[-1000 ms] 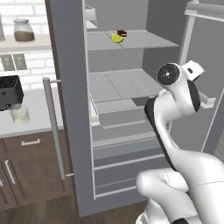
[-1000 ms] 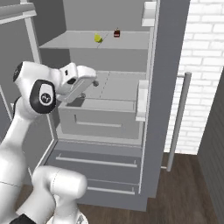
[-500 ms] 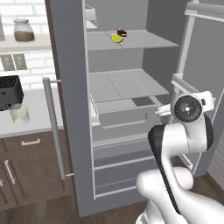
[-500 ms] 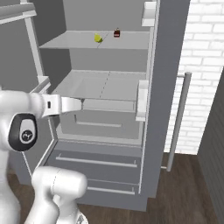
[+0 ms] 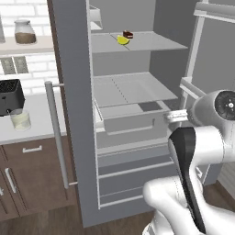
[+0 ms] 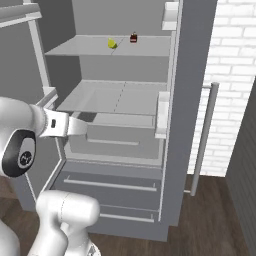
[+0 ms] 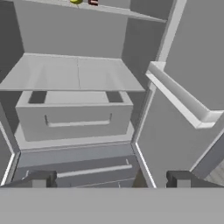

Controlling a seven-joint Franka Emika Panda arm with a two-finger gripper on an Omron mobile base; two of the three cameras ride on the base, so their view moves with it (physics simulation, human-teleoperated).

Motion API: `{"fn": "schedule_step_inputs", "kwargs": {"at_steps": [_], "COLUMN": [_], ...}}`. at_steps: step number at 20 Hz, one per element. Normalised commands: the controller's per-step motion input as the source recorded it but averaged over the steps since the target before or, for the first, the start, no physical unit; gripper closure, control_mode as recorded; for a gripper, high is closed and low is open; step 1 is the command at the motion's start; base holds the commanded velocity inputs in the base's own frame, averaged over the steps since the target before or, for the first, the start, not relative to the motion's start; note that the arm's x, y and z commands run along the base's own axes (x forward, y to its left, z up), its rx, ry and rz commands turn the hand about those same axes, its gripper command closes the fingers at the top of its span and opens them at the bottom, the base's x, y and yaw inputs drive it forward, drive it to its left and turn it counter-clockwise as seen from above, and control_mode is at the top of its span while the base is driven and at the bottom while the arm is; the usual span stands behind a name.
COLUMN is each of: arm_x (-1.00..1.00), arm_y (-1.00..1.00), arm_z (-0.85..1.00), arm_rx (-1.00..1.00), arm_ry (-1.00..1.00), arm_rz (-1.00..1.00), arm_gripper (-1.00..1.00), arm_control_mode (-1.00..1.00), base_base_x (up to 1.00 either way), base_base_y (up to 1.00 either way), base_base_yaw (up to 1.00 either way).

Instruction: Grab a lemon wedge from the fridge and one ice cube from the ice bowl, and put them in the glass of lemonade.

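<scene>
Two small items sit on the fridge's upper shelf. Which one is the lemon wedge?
The bright yellow one, seen in the left base view left of and slightly nearer than the dark red-brown block beside it on the upper shelf.

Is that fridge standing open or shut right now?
Open. Both doors of the fridge are swung wide, baring its shelves, with the lemon wedge on the top one.

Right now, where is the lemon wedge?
The lemon wedge lies on the open fridge's top shelf, just beside a small dark red block.
</scene>
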Motion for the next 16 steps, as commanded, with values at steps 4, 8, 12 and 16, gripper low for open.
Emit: {"fn": "schedule_step_inputs", "kwargs": {"at_steps": [4,8,12,16], "arm_x": [0.00,0.00,0.00,0.00], "arm_y": [0.52,0.41,0.17,0.01], "arm_z": [-0.06,-0.12,-0.13,-0.10], "arm_rx": [0.00,0.00,0.02,0.03], "arm_ry": [0.08,0.03,0.00,0.00], "arm_rz": [0.13,0.13,0.18,0.17], "arm_gripper": [-1.00,-1.00,-1.00,-1.00], "arm_control_mode": [-1.00,-1.00,-1.00,-1.00], "base_base_x": [0.00,0.00,0.00,0.00], "base_base_y": [0.00,0.00,0.00,0.00], "base_base_yaw": [0.00,0.00,0.00,0.00]}}
